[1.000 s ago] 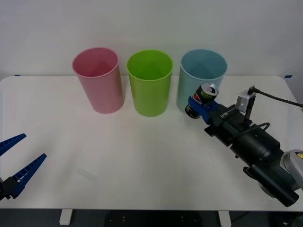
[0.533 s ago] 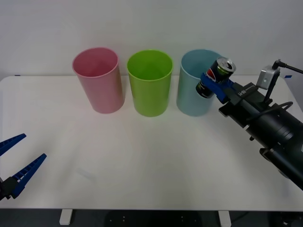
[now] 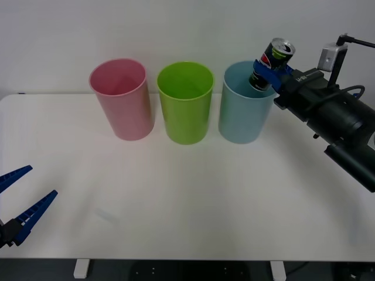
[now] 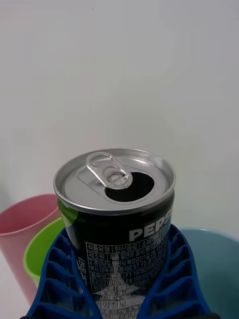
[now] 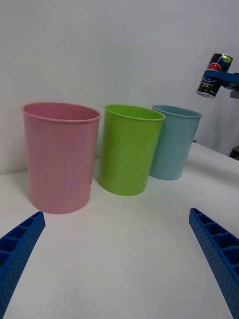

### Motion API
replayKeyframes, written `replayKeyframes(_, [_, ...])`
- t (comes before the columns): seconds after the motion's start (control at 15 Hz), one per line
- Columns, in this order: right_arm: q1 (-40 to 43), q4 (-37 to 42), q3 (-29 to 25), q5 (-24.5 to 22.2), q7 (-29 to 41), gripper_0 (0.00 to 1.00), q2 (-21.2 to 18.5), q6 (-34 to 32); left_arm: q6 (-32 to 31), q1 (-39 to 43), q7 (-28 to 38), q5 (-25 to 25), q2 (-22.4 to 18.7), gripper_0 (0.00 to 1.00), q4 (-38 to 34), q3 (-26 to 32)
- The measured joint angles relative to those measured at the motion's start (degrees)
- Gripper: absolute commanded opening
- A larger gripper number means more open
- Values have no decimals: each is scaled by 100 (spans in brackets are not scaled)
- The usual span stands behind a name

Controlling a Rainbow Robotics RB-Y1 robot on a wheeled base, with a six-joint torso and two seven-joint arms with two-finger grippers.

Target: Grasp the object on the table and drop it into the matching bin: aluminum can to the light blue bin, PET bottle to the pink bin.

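My right gripper (image 3: 268, 70) is shut on the aluminum can (image 3: 271, 63), a small dark can with a silver pull-tab top (image 4: 114, 180). It holds the can tilted in the air over the right rim of the light blue bin (image 3: 245, 111). From the left wrist view the can (image 5: 213, 76) hangs above and to the right of that bin (image 5: 174, 141). The pink bin (image 3: 122, 98) stands at the left of the row on the white table (image 3: 176, 199). My left gripper (image 3: 22, 199) is open, held well above the table's front left corner.
A lime green bin (image 3: 186, 102) stands between the pink and light blue bins, all close together along the table's back. The right arm's black body (image 3: 340, 126) reaches in over the table's right side. A white wall is behind.
My right gripper has carried the can up and back, from beside the light blue bin's front right to above its right rim. The left arm has not moved.
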State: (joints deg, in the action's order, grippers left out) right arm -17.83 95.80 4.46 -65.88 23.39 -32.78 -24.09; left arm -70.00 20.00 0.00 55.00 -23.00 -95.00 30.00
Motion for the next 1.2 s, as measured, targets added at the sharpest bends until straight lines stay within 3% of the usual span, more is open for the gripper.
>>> replayKeyframes(0.53, [-1413,-1797,313,-191,-126,0,23,0,0,0,0,0,0,100,0,0])
replayKeyframes(0.67, [-1639,-2135,355,-221,-165,4,53,1,0,0,0,0,0,100,0,0])
replayKeyframes(0.73, [-1708,-2238,378,-223,-184,12,61,1,0,0,0,0,0,100,0,0])
replayKeyframes(0.8, [-1736,-2282,384,-226,-198,74,71,3,0,0,0,0,0,100,0,0])
replayKeyframes(0.87, [-1741,-2291,382,-231,-221,100,76,7,0,0,0,0,0,100,0,0])
replayKeyframes(1.2, [-1742,-2294,384,-229,-344,100,76,2,0,0,0,0,0,100,0,0])
